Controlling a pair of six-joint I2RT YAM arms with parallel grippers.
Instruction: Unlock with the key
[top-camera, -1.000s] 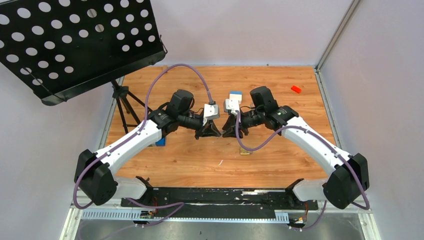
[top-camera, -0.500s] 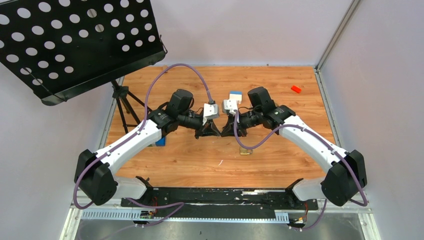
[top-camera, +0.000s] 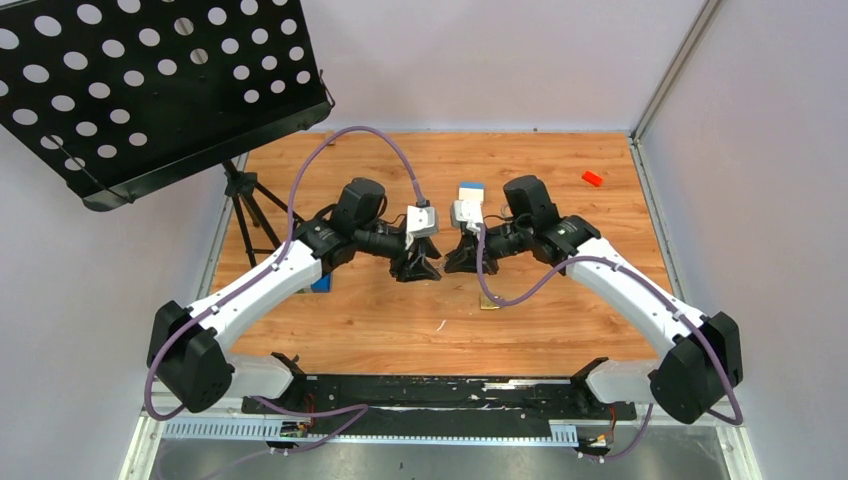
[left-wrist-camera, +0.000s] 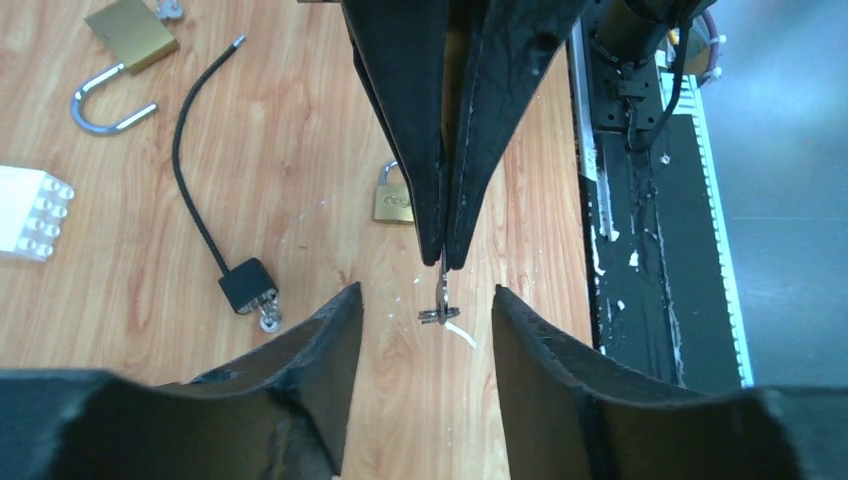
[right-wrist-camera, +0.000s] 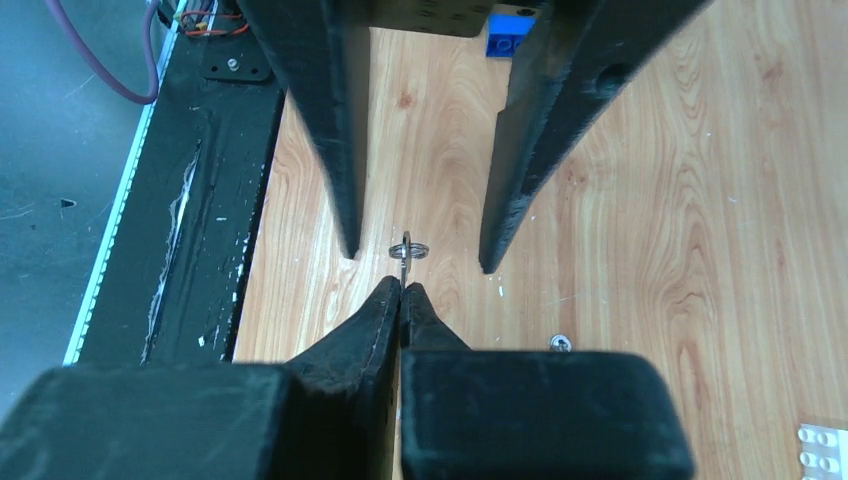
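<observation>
The key (left-wrist-camera: 440, 300) is a tiny grey metal piece with a small ring, held above the wooden table. My right gripper (right-wrist-camera: 402, 287) is shut on it, so only the ringed end of the key (right-wrist-camera: 407, 250) sticks out past the tips. My left gripper (left-wrist-camera: 424, 293) faces it tip to tip with its fingers open on either side of the key, touching nothing. From above, the left gripper (top-camera: 431, 269) and right gripper (top-camera: 449, 266) meet at mid-table. A small brass padlock (left-wrist-camera: 395, 200) lies on the table below them, also in the top view as the small brass padlock (top-camera: 490, 302).
A larger brass padlock (left-wrist-camera: 130, 35) with its shackle open, a black cable lock (left-wrist-camera: 248, 285) and a white block (left-wrist-camera: 30, 210) lie on the table. A red block (top-camera: 592, 178) sits far right, a blue block (top-camera: 321, 283) by the left arm. A black music stand (top-camera: 150, 80) overhangs the left.
My right gripper closed on the key, then my left gripper opened and let it go. Both arms have stayed nearly where they were.
</observation>
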